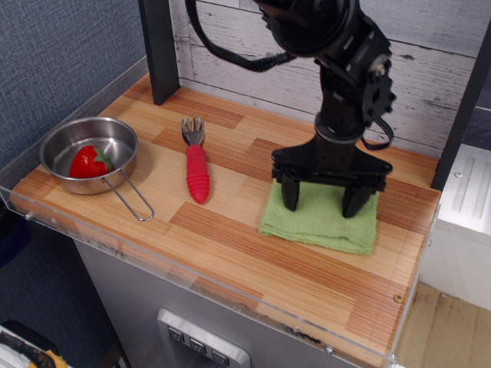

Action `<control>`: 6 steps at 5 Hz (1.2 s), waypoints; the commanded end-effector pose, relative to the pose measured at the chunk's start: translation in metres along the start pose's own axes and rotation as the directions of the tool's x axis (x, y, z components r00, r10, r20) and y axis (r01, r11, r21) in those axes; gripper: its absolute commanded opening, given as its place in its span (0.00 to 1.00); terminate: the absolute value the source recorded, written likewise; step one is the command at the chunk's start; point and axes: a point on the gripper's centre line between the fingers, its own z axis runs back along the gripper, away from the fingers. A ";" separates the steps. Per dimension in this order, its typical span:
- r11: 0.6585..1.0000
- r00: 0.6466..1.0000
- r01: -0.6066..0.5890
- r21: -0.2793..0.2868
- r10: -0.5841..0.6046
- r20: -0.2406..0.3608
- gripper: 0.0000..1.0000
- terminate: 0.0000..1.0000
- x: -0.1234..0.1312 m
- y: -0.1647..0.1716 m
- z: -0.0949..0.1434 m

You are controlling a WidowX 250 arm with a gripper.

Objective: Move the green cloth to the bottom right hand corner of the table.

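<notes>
The green cloth [318, 226] lies flat on the table [245, 264], right of centre, a short way in from the right edge. My gripper [321, 205] stands upright over it with its jaws spread wide. Both black fingertips [290, 201] press down on the cloth's top, one near its left edge and one near its right. Nothing is pinched between them. The cloth's far edge is hidden behind the gripper.
A red-handled fork [196, 165] lies left of the cloth. A steel pan [115, 138] holding a red strawberry [90, 162] sits at the far left. A black post [159, 46] stands at the back left. A clear acrylic rim [192, 276] edges the front.
</notes>
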 end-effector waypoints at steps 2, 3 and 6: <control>0.997 0.999 0.052 -0.055 -0.052 0.017 1.00 0.00 -0.049 -0.017 0.018; 0.995 0.997 0.078 -0.055 -0.077 0.016 1.00 0.00 -0.057 -0.024 0.021; 0.994 0.999 0.035 -0.105 -0.030 0.042 1.00 0.00 -0.036 -0.019 0.039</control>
